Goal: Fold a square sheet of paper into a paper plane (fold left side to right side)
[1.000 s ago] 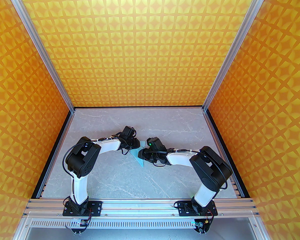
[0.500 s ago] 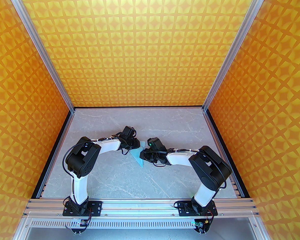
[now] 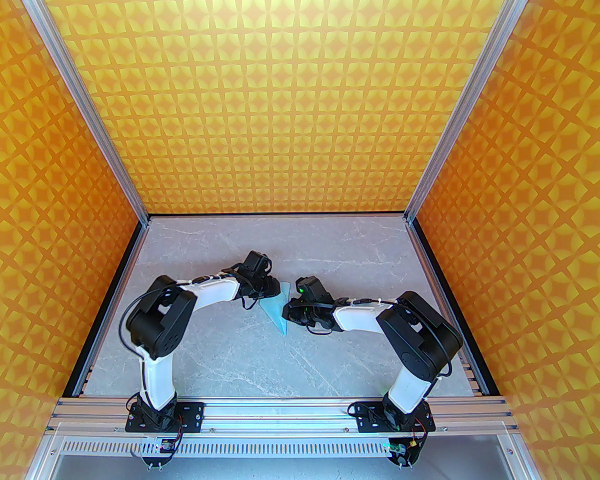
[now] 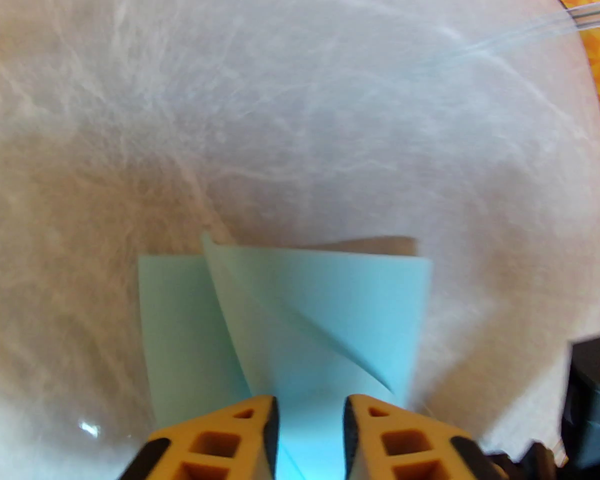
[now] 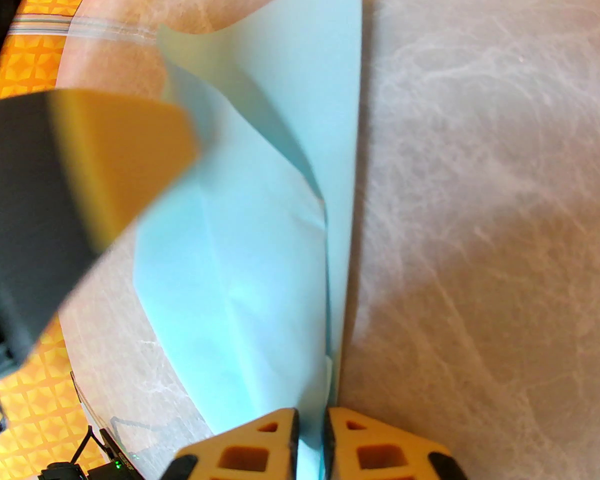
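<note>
The square sheet of paper (image 3: pixel 277 313) is pale blue and folded into a long pointed wedge, lying on the grey marble table between both grippers. Its upper layer (image 4: pixel 325 303) lifts off the lower one, with a diagonal crease across it. My left gripper (image 3: pixel 271 293) stands at the paper's left edge, and its orange fingers (image 4: pixel 240 433) are apart with the paper (image 4: pixel 310 418) running between them. My right gripper (image 5: pixel 310 433) has its fingers nearly together on the paper's (image 5: pixel 260 228) right edge, near the pointed end. In the top view the right gripper (image 3: pixel 286 312) sits against the paper.
The left gripper's orange and black finger (image 5: pixel 115 158) hangs over the paper in the right wrist view. Orange patterned walls close in the table (image 3: pixel 230 358) on three sides. The arm bases stand on the aluminium rail (image 3: pixel 280 410) at the near edge.
The right gripper's jaws have closed in on the paper's right edge. The left gripper's jaws have widened a little, and the left arm's elbow has shifted slightly left.
</note>
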Controlling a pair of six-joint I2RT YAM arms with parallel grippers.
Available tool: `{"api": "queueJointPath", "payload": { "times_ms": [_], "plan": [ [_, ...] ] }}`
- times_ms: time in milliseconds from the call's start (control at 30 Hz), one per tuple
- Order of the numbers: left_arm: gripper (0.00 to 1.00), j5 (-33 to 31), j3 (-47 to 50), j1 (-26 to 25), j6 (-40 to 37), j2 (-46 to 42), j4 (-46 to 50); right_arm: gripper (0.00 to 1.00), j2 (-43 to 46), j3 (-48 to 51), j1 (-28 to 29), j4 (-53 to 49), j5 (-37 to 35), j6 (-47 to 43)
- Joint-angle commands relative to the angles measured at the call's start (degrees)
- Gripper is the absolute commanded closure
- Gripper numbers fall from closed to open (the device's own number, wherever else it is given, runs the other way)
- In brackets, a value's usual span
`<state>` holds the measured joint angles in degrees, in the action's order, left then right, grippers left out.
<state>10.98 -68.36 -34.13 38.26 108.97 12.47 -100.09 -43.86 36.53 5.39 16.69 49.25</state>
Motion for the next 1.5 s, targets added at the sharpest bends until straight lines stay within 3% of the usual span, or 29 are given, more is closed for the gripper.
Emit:
{"api": "queueJointPath", "payload": {
  "times_ms": [0, 167, 533, 1200, 1467],
  "plan": [
    [0.71, -0.92, 0.52, -0.83, -0.46, -4.94, 1.53, 0.88, -3.14, 1.07, 0.46, -0.43, 0.1, -0.61],
    [0.72, 2.46, 0.51, -1.27, 1.11, -2.85, -0.47, 0.85, -3.39, 1.0, 0.47, -0.44, 0.27, -0.7],
    [0.73, 2.2, -3.74, 2.2, -1.34, 4.48, -0.93, 0.87, -3.63, 1.45, 0.46, -0.38, 0.7, -0.97],
    [0.75, 2.2, -9.29, 3.05, -2.04, 11.87, 2.56, 0.88, -4.49, 1.63, 0.51, 0.03, 0.97, -0.84],
    [0.74, 2.2, -8.02, 3.13, -2.12, 6.43, 2.58, 0.88, -4.17, 1.76, 0.47, -0.02, 0.93, -0.87]
  ]
}}
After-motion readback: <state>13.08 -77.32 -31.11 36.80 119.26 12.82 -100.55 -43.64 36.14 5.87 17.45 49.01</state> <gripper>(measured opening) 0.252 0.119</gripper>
